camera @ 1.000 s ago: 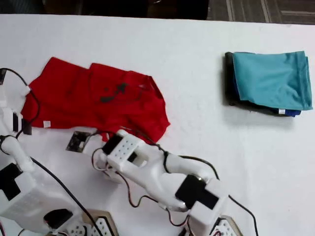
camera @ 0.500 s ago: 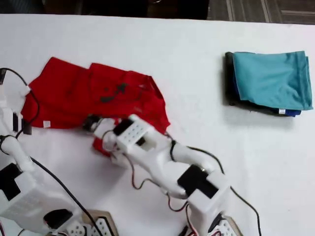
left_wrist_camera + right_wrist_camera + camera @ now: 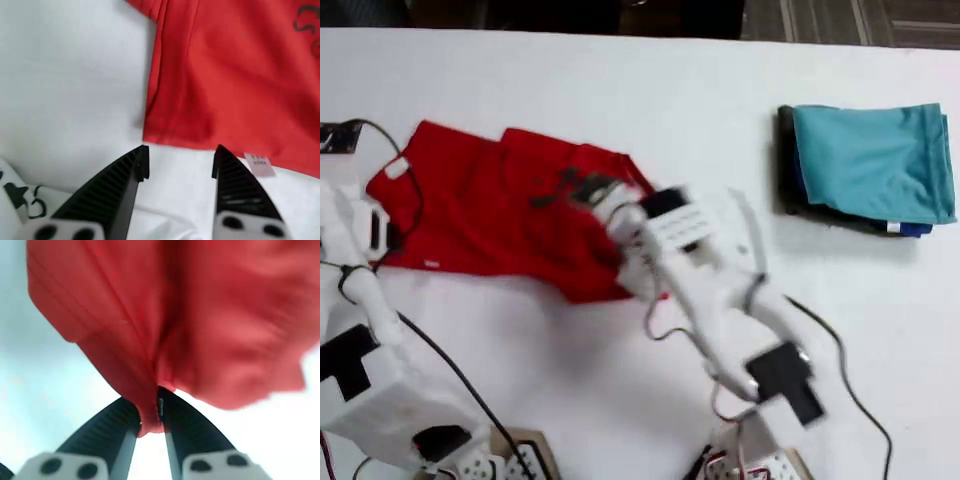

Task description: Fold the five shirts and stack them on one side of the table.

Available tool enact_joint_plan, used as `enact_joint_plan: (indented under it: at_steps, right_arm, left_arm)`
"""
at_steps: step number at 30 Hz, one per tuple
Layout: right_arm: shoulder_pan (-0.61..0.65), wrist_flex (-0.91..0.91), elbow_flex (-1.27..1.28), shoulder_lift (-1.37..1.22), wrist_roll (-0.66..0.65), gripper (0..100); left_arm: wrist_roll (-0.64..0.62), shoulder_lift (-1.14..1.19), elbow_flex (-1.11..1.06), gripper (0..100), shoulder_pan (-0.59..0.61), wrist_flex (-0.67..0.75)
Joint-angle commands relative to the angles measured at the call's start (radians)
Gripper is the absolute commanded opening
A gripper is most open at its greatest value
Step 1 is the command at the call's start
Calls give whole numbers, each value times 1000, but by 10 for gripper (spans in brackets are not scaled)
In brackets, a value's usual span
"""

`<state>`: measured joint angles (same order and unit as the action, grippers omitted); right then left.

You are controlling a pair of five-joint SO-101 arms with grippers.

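Right gripper (image 3: 150, 410) clamped on a fold of the red shirt (image 3: 500, 225) — left gripper (image 3: 180, 161) spread, empty.
Shirt lies on the left of the white table (image 3: 700, 90), left jaws just off its hem; folded stack (image 3: 870, 165) — teal on top — well apart at right.

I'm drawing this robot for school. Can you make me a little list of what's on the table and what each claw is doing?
Surface: white table
Being folded: red shirt, lying rumpled on the table
Already done: stack of folded shirts, teal one on top
Left claw: left gripper open, at the red shirt's hem, holding nothing
Right claw: right gripper shut on a pinch of the red shirt's edge
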<state>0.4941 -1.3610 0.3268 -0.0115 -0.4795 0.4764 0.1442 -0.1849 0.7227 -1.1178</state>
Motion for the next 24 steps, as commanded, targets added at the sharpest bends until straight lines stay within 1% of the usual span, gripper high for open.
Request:
enact_joint_plan:
  at_steps: [1, 5, 8, 13, 16, 18, 21, 24]
  right_arm:
    - [-81, -73, -2, 174, -49, 19]
    - [-114, -90, 46, 245, -68, 19]
    - [-117, -85, 84, 266, -68, 19]
    - [-117, -84, 110, 271, -68, 19]
    - [-117, -84, 107, 272, -68, 19]
    - [-117, -84, 106, 272, -68, 19]
    - [-119, -84, 106, 272, -68, 19]
    - [-119, -82, 106, 272, -68, 19]
  left_arm:
    - [-46, -49, 8, 225, -87, -69]
    - [-74, -49, 4, 224, -164, -153]
    - [-64, -48, -12, 225, -167, -161]
    - [21, -48, -119, 223, -146, -77]
    - [41, -49, -196, 222, -135, -15]
    - [60, -49, -242, 222, -135, 0]
    - [83, -57, -286, 222, -133, -40]
    - [92, -58, -285, 222, -123, -132]
